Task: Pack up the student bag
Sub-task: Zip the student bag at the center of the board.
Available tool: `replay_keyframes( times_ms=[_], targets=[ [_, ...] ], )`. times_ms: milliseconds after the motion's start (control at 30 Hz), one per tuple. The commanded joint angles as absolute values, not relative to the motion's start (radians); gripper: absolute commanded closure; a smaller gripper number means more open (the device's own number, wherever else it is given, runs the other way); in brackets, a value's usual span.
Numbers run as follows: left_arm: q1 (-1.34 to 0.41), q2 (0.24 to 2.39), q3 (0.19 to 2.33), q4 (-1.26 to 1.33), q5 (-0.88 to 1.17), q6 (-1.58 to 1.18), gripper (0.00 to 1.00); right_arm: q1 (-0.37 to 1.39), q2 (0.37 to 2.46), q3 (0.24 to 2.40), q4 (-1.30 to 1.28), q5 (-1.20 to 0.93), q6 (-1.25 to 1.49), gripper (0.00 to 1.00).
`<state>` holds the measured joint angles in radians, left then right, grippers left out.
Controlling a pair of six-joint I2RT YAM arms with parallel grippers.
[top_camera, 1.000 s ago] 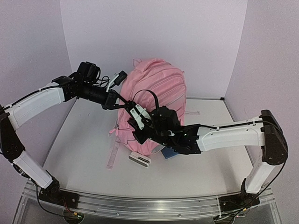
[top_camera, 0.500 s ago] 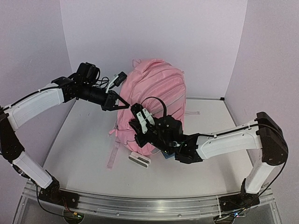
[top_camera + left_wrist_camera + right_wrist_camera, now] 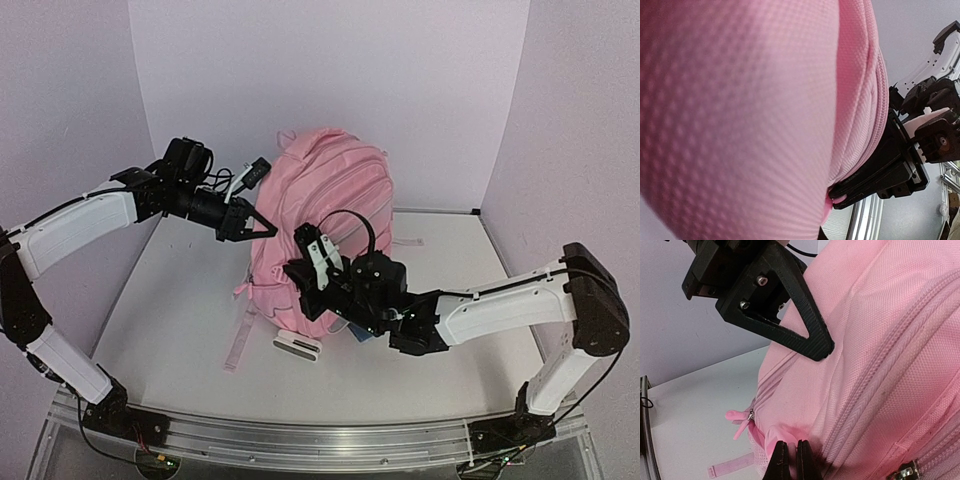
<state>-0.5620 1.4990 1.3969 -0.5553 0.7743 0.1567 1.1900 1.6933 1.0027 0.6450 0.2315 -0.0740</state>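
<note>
The student bag (image 3: 335, 205), a large pink backpack, stands upright at mid-table. My left gripper (image 3: 264, 228) is shut on the fabric of its upper left side; in the right wrist view one of its black fingers (image 3: 807, 330) presses into the cloth. Lower on that same side, my right gripper (image 3: 790, 462) is shut on a small pink tab (image 3: 785, 432) by the zip seam. A second pink zip pull (image 3: 740, 421) hangs just to the left. Pink fabric (image 3: 740, 110) fills the left wrist view, with the right gripper (image 3: 837, 196) pinching the tab at its edge.
A white flat object (image 3: 298, 345) lies on the table in front of the bag, and a blue item (image 3: 362, 331) sits under my right arm. A pink strap (image 3: 240, 335) trails toward the near left. Walls close the back and both sides.
My right gripper has moved down and to the right along the bag's left side, still shut. The bag's top has shifted only slightly left. The left gripper has barely moved.
</note>
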Motion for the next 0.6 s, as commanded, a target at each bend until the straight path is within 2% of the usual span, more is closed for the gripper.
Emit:
replay_keyframes(
  times_ms=[0, 367, 567],
  targets=[
    [-0.508, 1.477, 1.412, -0.43, 0.755, 0.164, 1.0, 1.233, 1.77, 0.899, 0.576, 0.161, -0.013, 1.0],
    [-0.508, 1.476, 1.408, -0.431, 0.775, 0.166, 1.0, 1.233, 1.796, 0.868, 0.643, 0.167, 0.124, 1.0],
    [-0.508, 1.477, 1.408, -0.434, 0.771, 0.167, 1.0, 1.234, 1.72, 0.839, 0.627, 0.168, 0.169, 0.83]
  ],
)
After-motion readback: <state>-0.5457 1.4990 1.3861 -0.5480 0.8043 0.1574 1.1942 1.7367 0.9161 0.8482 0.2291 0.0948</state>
